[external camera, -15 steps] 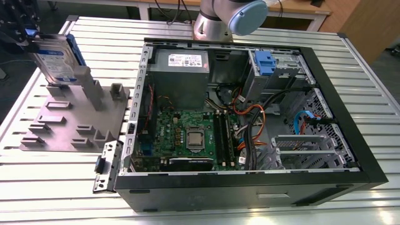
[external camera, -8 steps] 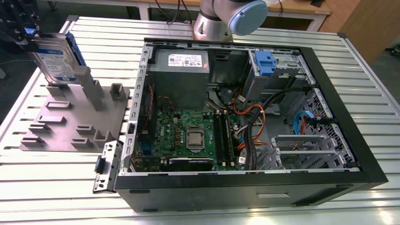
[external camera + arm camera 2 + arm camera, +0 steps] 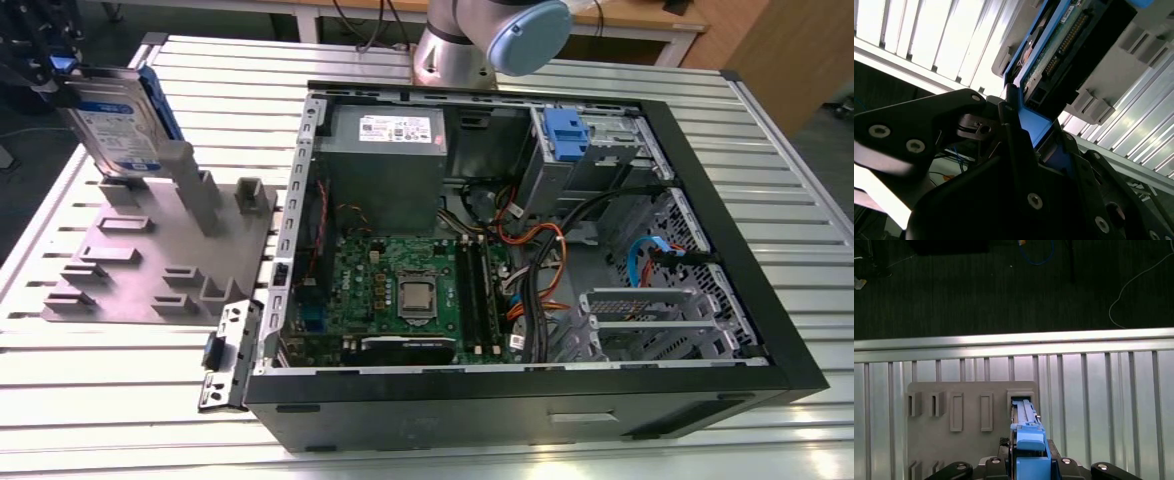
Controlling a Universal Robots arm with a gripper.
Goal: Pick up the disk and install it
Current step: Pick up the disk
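Closest to the lens in the second wrist view, the gripper (image 3: 1036, 131) is pinching the disk (image 3: 1054, 52) by its blue bracket (image 3: 1031, 122), with a black finger (image 3: 1011, 132) pressing against each side of the plastic frame. In the exterior view the gripper (image 3: 59, 76) is holding the disk (image 3: 118, 125) upright at the far corner on the exterior view's left, label side facing the camera. The drive's lower end is sitting right at the raised posts of the grey fixture plate (image 3: 134, 272); whether it is resting in a slot or hanging just clear cannot be told. In the first wrist view the disk (image 3: 1025, 415) is pointing edge-on toward a slot in the fixture plate (image 3: 970, 450), which is lying flat on the slatted table (image 3: 1104, 390). On the exterior view's right, well apart from the disk, the open computer case (image 3: 534, 400) is lying on its side on the slatted table (image 3: 107, 400), exposing the motherboard (image 3: 400, 285), the power supply (image 3: 384, 150) and a small blue latch (image 3: 567, 135) at the drive bay. Behind the case the robot arm (image 3: 467, 40) is rising out of the picture.
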